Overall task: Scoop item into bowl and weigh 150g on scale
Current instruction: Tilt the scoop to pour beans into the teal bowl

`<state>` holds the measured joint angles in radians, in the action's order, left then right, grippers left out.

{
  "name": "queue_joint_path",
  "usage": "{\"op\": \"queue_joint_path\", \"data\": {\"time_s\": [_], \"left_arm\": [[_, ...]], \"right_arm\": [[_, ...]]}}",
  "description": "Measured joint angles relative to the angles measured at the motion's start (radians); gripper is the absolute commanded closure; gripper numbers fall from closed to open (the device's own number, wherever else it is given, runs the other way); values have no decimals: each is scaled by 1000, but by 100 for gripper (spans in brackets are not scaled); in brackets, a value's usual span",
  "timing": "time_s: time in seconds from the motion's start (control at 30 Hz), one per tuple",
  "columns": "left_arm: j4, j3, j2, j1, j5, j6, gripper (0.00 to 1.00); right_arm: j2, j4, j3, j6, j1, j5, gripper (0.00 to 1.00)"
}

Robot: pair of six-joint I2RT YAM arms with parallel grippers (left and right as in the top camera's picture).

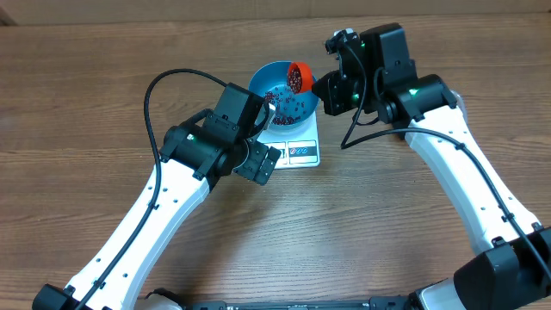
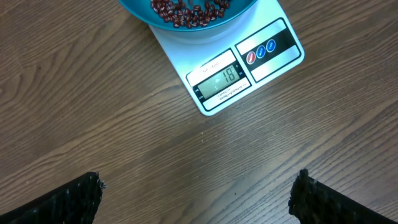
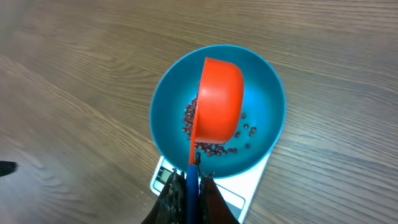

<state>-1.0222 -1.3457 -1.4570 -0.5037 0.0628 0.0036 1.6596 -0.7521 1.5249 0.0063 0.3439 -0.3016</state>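
My left gripper (image 2: 196,199) hangs over the bare wooden table (image 2: 93,112) with its two black fingers (image 2: 78,196) far apart and nothing between them. From above, it sits at about 8 o'clock from the scale (image 1: 297,148), close to it but not touching. In my left wrist view the white scale lies toward 12 o'clock. Its little window (image 2: 217,78) reads 18, and just beside that, at 2 o'clock from it, are one red and two blue round buttons (image 2: 261,51). The blue bowl (image 1: 263,82) stands on the far part of the scale, at the 12 o'clock end as seen from above, with the window end at 6 o'clock. The small dark red beans (image 3: 214,149) lie loose on the bottom of the bowl in a thin layer. An orange scoop (image 3: 221,99) is over the bowl, tipped on its side. From above, it is at the bowl's 2 o'clock rim, and I can see some beans inside its open mouth. In my right wrist view I only see its round orange back. My right gripper (image 3: 193,186) is squeezed tight on the scoop's thin handle, which runs down toward 6 o'clock between my fingers. From above, this gripper is at 3 o'clock from the bowl.
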Motion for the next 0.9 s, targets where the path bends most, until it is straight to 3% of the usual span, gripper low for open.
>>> {"op": "queue_joint_path", "data": {"time_s": [0.33, 0.9], "left_arm": [[0, 0, 0, 0, 0, 0, 0], [0, 0, 0, 0, 0, 0, 0]], "right_arm": [[0, 0, 0, -26, 77, 153, 96], [0, 0, 0, -34, 88, 191, 96]]}}
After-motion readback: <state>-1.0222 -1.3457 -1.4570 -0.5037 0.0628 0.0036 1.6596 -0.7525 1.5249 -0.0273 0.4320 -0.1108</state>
